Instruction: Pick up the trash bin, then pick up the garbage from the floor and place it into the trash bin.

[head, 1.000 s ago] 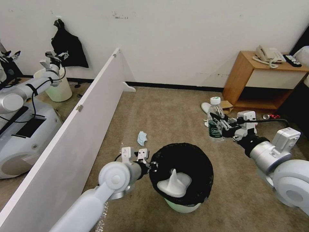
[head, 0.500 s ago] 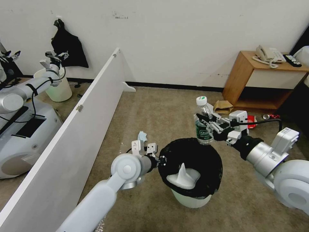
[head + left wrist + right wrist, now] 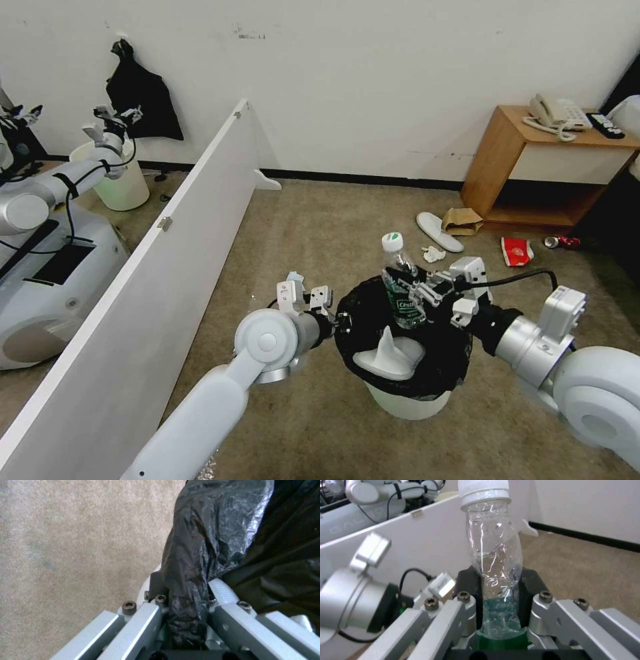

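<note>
A white partition board (image 3: pixel 167 227) crosses the tan carpet (image 3: pixel 320 220). A telephone (image 3: pixel 557 115) sits on the wooden side table (image 3: pixel 507 150). A black cloth (image 3: pixel 141 93) hangs on the wall.

The right gripper (image 3: pixel 408 288) clasped a clear green-labelled bottle (image 3: pixel 397 283) upright between its fingers, above the trash bin (image 3: pixel 400 347), whose left rim the left gripper (image 3: pixel 341 323) pinched. Beyond the fingers, a white slipper (image 3: pixel 439 231), brown paper bag (image 3: pixel 461 219) and red cup (image 3: pixel 517 251) lay on the carpet.

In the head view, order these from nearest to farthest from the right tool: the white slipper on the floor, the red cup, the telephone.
From the right tool, shut on the bottle:
1. White slipper, on the carpet just beyond it.
2. Red cup, farther to its right.
3. Telephone, on the wooden stand by the wall.
</note>
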### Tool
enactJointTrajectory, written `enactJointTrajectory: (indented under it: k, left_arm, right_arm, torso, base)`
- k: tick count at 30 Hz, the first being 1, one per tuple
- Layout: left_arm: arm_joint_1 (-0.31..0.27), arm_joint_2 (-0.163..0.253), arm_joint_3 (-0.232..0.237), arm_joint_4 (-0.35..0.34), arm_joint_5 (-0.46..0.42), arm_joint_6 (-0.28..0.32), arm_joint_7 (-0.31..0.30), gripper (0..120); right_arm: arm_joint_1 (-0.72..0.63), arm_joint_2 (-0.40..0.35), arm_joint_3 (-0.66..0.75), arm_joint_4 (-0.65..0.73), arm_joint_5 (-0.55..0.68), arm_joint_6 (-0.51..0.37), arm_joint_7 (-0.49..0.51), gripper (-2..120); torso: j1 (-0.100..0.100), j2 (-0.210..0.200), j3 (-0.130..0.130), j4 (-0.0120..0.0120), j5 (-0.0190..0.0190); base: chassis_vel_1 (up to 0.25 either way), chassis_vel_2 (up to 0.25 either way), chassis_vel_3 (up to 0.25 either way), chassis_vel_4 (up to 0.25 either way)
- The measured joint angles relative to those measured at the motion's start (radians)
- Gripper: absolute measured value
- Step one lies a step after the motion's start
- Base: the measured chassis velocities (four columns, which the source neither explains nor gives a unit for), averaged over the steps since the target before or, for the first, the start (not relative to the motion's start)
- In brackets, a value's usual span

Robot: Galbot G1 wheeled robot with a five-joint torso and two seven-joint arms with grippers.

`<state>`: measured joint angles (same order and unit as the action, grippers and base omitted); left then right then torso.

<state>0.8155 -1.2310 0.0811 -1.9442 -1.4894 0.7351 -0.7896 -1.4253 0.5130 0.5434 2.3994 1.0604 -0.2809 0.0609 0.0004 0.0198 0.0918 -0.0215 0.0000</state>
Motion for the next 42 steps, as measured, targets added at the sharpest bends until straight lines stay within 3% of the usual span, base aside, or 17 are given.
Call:
enactJointTrajectory:
  k: [12,17,19,33,42]
  left_arm:
    - [0.029,0.021,-0.034,-0.035,-0.011,0.000,0.001,2]
    - [0.045,0.033,-0.046,-0.047,-0.012,0.000,0.002,2]
    - [0.055,0.042,-0.054,-0.054,-0.012,0.000,0.003,2]
    - [0.078,0.052,-0.068,-0.071,-0.012,0.000,0.005,2]
    - [0.088,0.051,-0.069,-0.076,-0.007,0.000,0.005,2]
  right_arm:
    - [-0.002,0.021,-0.044,-0.044,-0.062,0.000,-0.022,19]
    - [0.001,0.029,-0.052,-0.053,-0.068,0.000,-0.022,33]
    - [0.002,0.036,-0.058,-0.055,-0.072,0.000,-0.022,45]
    - [0.001,0.035,-0.053,-0.046,-0.074,0.000,-0.021,94]
    - [-0.010,0.032,-0.042,-0.035,-0.075,0.000,-0.030,100]
  torso:
    - [0.000,0.000,0.000,0.0001,-0.0001]
    - [0.000,0.000,0.000,0.0000,-0.0001]
    - [0.000,0.000,0.000,0.0001,-0.0001]
    - [0.000,0.000,0.000,0.0000,-0.0001]
    - [0.000,0.000,0.000,0.0000,-0.0001]
  base:
    - [0.000,0.000,0.000,0.000]
    - [0.000,0.000,0.000,0.000]
    - [0.000,0.000,0.000,0.000]
    - [0.000,0.000,0.000,0.000]
    - [0.000,0.000,0.000,0.000]
